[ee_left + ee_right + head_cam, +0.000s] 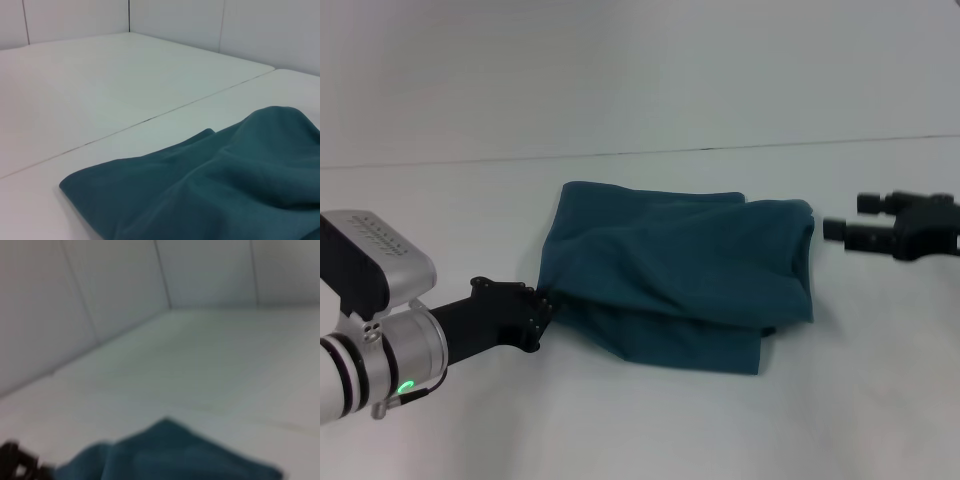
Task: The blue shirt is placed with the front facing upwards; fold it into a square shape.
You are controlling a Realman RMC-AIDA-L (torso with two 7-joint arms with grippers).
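Nothing stands between either gripper and the blue shirt, and no other loose thing lies near it. The shirt sits at the middle of the white table, folded into a rumpled, roughly rectangular bundle with several layers stacked, the lower layer sticking out along the near edge. No print or neckline shows on its upper face.

The left gripper reaches in low from the robot's left and meets the shirt's left near corner; its fingers appear closed on the cloth there, with the edge drawn to a small point at the tips. The right gripper hangs just beside the shirt's right edge, apart from it, its two fingers spread and holding nothing.

The table is plain white, with a thin dark seam running across it behind the shirt. Beyond the table rise pale panelled walls meeting at a corner.
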